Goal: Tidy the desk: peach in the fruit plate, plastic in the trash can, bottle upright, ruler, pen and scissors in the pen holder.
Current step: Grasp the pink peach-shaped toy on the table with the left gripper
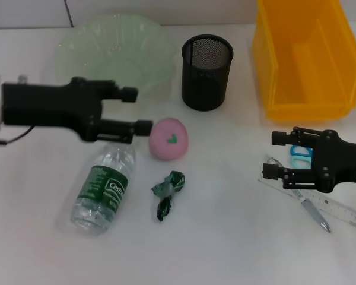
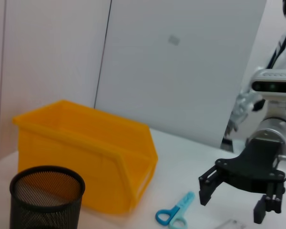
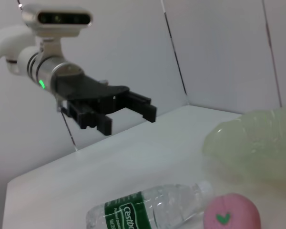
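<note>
A smooth, matt white desk (image 1: 237,237) carries a glossy yellow plastic bin (image 1: 302,59), a black wire-mesh metal pen holder (image 1: 207,71) and a translucent pale green fruit plate (image 1: 115,50) with a ribbed, glassy look. The clear plastic bottle (image 1: 104,187) wears a shiny green label. Beside it sit a matt pink peach (image 1: 169,139), crinkled green plastic (image 1: 169,193), a transparent ruler (image 1: 332,205) and scissors (image 1: 301,153) with glossy blue handles. Both pincers are matt black.
</note>
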